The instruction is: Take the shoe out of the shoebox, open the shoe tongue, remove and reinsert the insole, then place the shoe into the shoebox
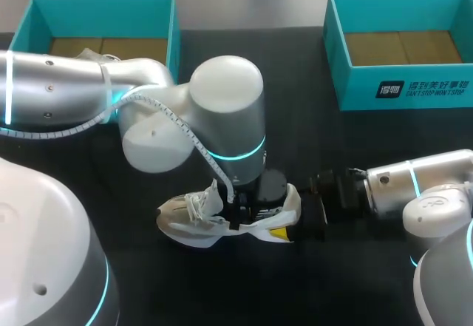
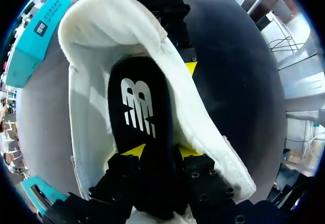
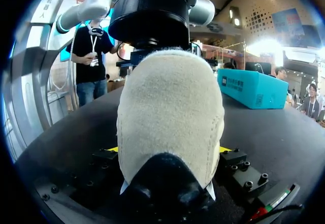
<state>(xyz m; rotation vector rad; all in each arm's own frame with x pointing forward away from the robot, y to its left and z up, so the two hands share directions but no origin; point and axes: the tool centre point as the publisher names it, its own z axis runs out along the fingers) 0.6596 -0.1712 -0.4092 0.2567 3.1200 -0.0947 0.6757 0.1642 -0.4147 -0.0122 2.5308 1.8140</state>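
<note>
While the white lace-up fabric shoe (image 1: 194, 219) lies on the black tabletop (image 1: 310, 145), near middle, outside the teal cardboard shoebox (image 1: 103, 17) far left and the second teal shoebox (image 1: 429, 89) far right, left pincer (image 2: 160, 151) pinches its black logo-printed insole (image 2: 137, 102); right pincer (image 3: 169, 149) clamps the heel (image 3: 170, 102).

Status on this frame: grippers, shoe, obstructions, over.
Left gripper shut on insole, inside shoe. Right gripper shut on shoe at heel. Shoe on table, outside left box and right box. No obstruction seen.
</note>
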